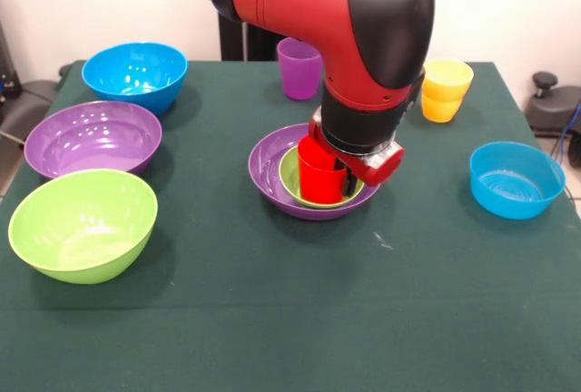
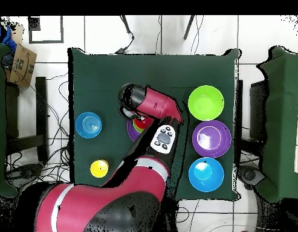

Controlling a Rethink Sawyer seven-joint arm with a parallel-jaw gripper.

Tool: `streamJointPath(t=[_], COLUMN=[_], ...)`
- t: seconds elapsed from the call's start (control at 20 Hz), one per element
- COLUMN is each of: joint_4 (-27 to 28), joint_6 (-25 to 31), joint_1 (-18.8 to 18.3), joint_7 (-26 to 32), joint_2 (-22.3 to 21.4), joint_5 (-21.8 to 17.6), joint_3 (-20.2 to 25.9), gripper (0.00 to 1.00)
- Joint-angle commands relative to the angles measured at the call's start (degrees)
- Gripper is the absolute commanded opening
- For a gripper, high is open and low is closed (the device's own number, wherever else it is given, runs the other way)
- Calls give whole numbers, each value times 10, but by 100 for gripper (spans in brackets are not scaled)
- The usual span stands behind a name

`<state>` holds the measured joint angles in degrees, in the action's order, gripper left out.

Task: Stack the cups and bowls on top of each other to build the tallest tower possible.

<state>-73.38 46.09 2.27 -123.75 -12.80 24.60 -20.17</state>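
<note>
My gripper [image 1: 334, 181] hangs over the table's middle and is shut on the red cup [image 1: 317, 171]. The cup stands upright inside the small green bowl [image 1: 292, 183]. That bowl is nested in a large purple bowl [image 1: 269, 172], and together they form the tower. In the overhead view the arm covers most of this; only a bit of the red cup [image 2: 141, 123] and the purple bowl's rim [image 2: 130, 129] show beside the gripper [image 2: 139, 121]. A purple cup [image 1: 300, 67] stands behind the tower. Two stacked yellow cups [image 1: 447, 90] stand at the back right.
At the left stand a large blue bowl [image 1: 134, 74], a second large purple bowl [image 1: 91, 138] and a lime green bowl [image 1: 82, 224]. A small blue bowl [image 1: 516, 179] stands at the right. The overhead view shows the lime green bowl [image 2: 206, 103], purple bowl [image 2: 210, 138], blue bowl [image 2: 206, 174], small blue bowl [image 2: 89, 125] and yellow cups [image 2: 100, 168].
</note>
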Motion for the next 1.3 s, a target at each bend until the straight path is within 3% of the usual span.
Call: streamJointPath(t=[0.05,1.3], joint_4=[36,-72], joint_6=[47,1], joint_1=[1,-1], joint_7=[-56,-26], joint_2=[9,-42], joint_5=[-27,-29], joint_3=[44,60], gripper=[0,0])
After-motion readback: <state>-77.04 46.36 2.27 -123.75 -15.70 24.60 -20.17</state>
